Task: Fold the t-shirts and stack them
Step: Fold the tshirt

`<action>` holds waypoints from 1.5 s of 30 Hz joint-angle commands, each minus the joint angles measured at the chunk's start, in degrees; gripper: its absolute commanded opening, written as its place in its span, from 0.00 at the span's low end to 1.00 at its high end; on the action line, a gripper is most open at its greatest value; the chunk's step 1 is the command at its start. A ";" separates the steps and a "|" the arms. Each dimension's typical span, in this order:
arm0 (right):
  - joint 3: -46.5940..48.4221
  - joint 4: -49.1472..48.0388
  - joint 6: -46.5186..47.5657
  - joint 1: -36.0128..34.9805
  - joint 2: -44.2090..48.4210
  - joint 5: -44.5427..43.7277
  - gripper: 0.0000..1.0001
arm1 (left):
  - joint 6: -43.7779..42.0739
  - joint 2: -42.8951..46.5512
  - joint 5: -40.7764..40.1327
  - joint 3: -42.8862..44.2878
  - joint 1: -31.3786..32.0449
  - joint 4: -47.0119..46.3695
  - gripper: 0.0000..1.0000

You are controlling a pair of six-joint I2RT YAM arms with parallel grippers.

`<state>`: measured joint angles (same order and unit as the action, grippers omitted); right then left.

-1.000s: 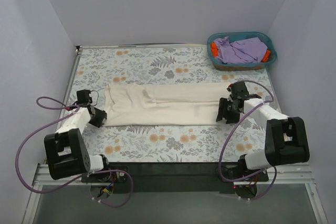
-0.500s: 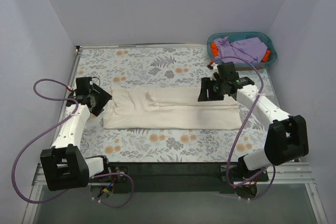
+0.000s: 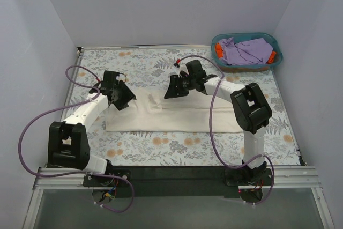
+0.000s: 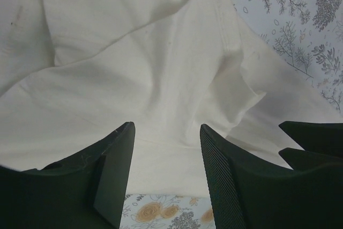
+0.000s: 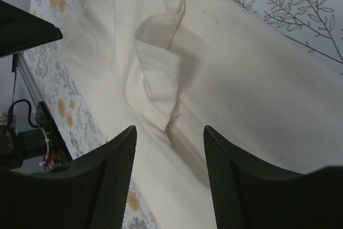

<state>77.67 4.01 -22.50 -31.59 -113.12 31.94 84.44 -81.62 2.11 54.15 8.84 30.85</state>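
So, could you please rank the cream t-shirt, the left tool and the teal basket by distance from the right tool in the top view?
1. The cream t-shirt, directly beneath the right tool.
2. The left tool, at the shirt's left end.
3. The teal basket, in the far right corner.

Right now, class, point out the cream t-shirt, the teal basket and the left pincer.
cream t-shirt (image 3: 182, 115), top view, middle of the cloth.
teal basket (image 3: 244, 35), top view, back rim.
left pincer (image 4: 167, 131), left wrist view, midway between its fingertips.
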 commanded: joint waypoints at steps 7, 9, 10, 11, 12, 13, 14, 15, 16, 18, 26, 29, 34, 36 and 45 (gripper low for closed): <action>6.44 -12.09 -4.74 -1.36 -8.95 6.37 0.48 | -0.33 -6.70 0.35 3.86 0.65 -4.40 0.45; 7.49 -13.32 -5.01 -1.72 -10.10 7.16 0.48 | -0.33 -8.46 0.26 4.03 0.74 -4.57 0.45; 7.85 -13.68 -5.18 -1.80 -11.15 7.25 0.48 | -0.33 -8.90 0.18 3.95 0.74 -4.66 0.45; 8.20 -13.85 -5.44 -2.07 -11.59 7.34 0.47 | -0.33 -9.69 -0.09 3.77 0.74 -4.83 0.44; 8.81 -14.46 -5.62 -2.07 -12.12 7.43 0.47 | -0.33 -10.04 -0.17 3.68 0.74 -4.92 0.44; 8.99 -14.90 -5.97 -2.15 -13.08 7.52 0.46 | -0.42 -10.48 -0.18 3.59 0.74 -4.92 0.44; 9.17 -15.26 -6.32 -2.24 -13.53 7.78 0.46 | -0.42 -10.75 -0.44 3.51 0.74 -5.01 0.44; 9.52 -15.43 -6.76 -2.33 -14.31 7.87 0.45 | -0.42 -11.36 -0.53 3.33 0.74 -5.01 0.44; 9.87 -16.13 -7.03 -2.33 -14.67 7.96 0.44 | -0.42 -11.54 -0.53 3.33 0.74 -5.01 0.43; 10.13 -16.58 -7.38 -2.33 -15.28 8.05 0.42 | -0.25 -11.98 -0.53 2.89 0.74 -4.92 0.43; 6.54 -16.58 -6.15 -2.07 -12.13 5.15 0.12 | 2.12 -11.80 -1.41 0.17 0.74 -4.22 0.39; 4.87 -16.49 -5.54 -2.07 -9.84 4.36 0.03 | 2.92 -11.10 -3.43 -0.53 0.74 -4.22 0.38; 0.12 -16.40 -6.59 -1.98 -6.59 0.58 0.01 | 3.45 -10.66 -4.74 -0.36 0.65 -3.78 0.37; -1.63 -16.40 -7.55 -1.89 -5.54 -1.52 0.01 | 3.62 -10.66 -5.10 -0.19 0.56 -3.61 0.36; -3.84 -13.50 -8.70 -1.54 -5.27 -6.10 0.01 | 5.03 -10.31 -5.80 -0.01 0.04 -3.25 0.37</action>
<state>74.83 -10.02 -30.57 -33.47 -120.36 28.10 88.64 -94.30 -1.19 53.84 9.21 26.94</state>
